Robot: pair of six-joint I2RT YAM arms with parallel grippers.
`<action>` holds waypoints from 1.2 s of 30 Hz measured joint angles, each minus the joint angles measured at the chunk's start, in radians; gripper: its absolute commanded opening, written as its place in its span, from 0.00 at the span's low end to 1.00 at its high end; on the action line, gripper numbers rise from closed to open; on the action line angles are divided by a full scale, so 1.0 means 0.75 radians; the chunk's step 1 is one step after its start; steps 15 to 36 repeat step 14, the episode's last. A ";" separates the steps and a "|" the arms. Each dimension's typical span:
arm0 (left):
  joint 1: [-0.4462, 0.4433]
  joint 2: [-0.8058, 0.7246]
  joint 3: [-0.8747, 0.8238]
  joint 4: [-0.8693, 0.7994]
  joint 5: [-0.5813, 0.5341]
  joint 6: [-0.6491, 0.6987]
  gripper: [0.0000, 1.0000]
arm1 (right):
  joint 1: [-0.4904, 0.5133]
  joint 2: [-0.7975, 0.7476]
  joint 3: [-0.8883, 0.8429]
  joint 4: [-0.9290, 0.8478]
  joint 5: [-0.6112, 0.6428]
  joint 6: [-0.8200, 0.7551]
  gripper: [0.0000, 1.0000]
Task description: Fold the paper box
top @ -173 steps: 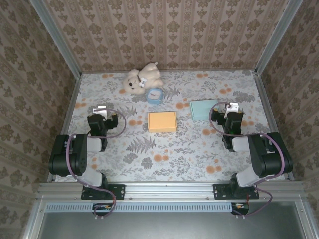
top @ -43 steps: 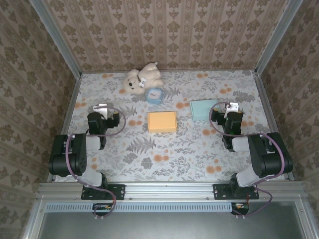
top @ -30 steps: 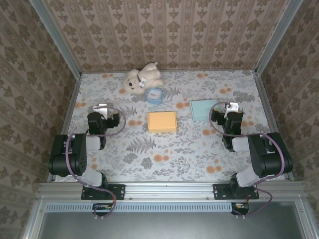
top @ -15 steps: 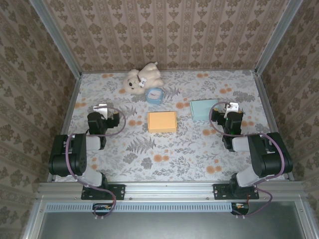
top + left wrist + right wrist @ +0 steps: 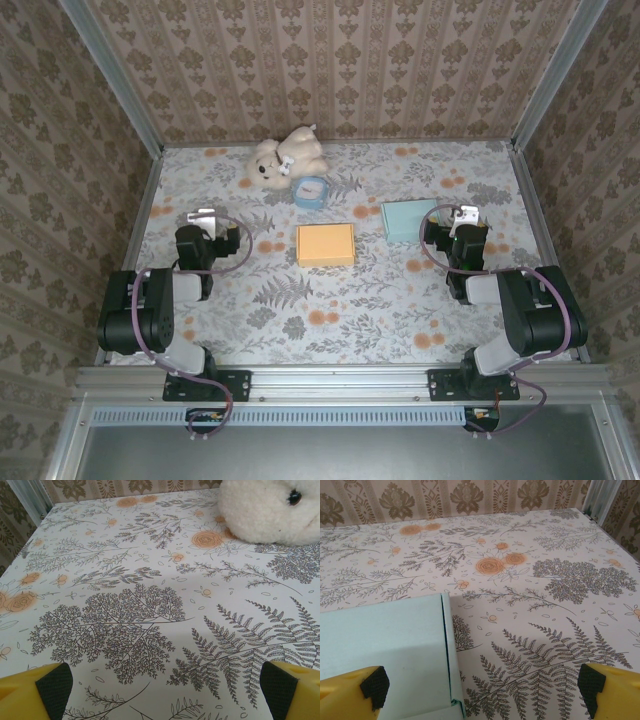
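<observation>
Both grippers are wide open and hold nothing. The left gripper (image 5: 203, 217) hovers over bare table (image 5: 350, 310), well apart from the bear (image 5: 285, 158). The right gripper (image 5: 466, 215) stands just beside the box (image 5: 405, 220), at its right edge. I take the pale teal flat piece for the box. The orange pad (image 5: 326, 244) in the middle could also be one, I cannot say for sure.

In the right wrist view the box (image 5: 385, 645) lies flat, with a crease and a narrow flap along its right side. It looks like thin matte card. I expect it is very light, stiff in the panels, weak at the creases, easy to slide on the smooth printed surface and easy to crush. I would take it by the free flap edge, while the other arm presses the panel down. The dark pads (image 5: 374, 686) look soft and should grip it.
</observation>
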 measured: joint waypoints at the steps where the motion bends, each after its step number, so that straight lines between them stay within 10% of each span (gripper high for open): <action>1: 0.000 0.000 0.000 0.000 0.000 -0.001 1.00 | 0.000 0.000 0.000 0.001 0.000 0.000 1.00; 36: -0.008 0.000 0.005 -0.003 -0.006 0.005 1.00 | 0.000 0.000 0.000 0.001 0.000 0.000 1.00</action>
